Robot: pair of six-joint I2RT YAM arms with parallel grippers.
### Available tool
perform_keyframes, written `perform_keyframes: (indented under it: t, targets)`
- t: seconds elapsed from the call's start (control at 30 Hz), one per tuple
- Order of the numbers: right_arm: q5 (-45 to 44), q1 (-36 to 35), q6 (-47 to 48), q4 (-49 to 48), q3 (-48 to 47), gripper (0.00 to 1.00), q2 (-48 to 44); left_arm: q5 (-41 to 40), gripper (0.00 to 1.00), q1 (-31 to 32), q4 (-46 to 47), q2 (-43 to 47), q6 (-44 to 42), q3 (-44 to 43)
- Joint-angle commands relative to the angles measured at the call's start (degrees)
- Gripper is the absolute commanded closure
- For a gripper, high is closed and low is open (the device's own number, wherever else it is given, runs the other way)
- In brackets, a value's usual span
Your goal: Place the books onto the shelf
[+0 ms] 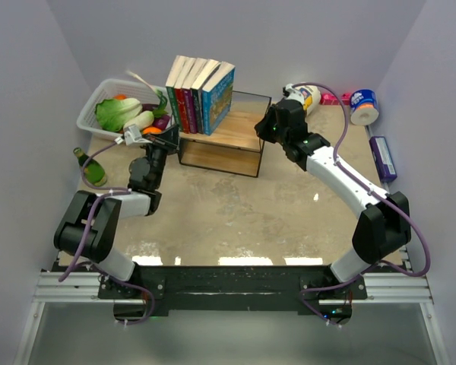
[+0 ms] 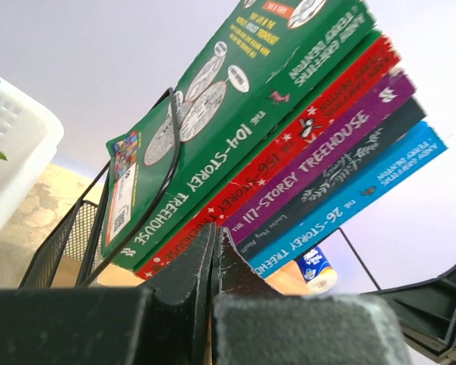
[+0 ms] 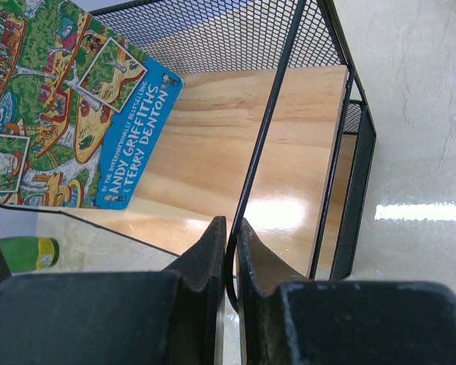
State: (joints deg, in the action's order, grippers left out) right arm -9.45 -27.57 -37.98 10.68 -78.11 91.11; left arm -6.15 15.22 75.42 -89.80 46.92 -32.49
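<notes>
Several books stand in a leaning row on the left half of the shelf, a black wire frame with wooden boards. From below, the left wrist view shows the green book, then red, purple, grey and blue. My left gripper sits at the shelf's left end, its tip shut just under the spines with nothing between the fingers. My right gripper is at the shelf's right end, shut on a thin black frame wire. The blue cartoon cover leans over the board.
A white basket of vegetables stands left of the shelf, its wall also in the left wrist view. A green bottle lies beside the left arm. A white bottle, a tissue roll and a purple box are at the back right.
</notes>
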Motion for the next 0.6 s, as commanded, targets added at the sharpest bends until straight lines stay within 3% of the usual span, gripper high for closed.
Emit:
perform_keyframes:
  t: [0.0,0.57]
  targets:
    - [1.6,-0.4,1.0,-0.7,-1.4,0.99,1.6,0.8,1.0,-0.5,17.1,-2.7,0.4,-1.3]
    - [2.3,-0.4,0.8,-0.8,-1.7,0.99,2.5,3.3,1.0,-0.5,20.1,-8.2,3.5,-2.7]
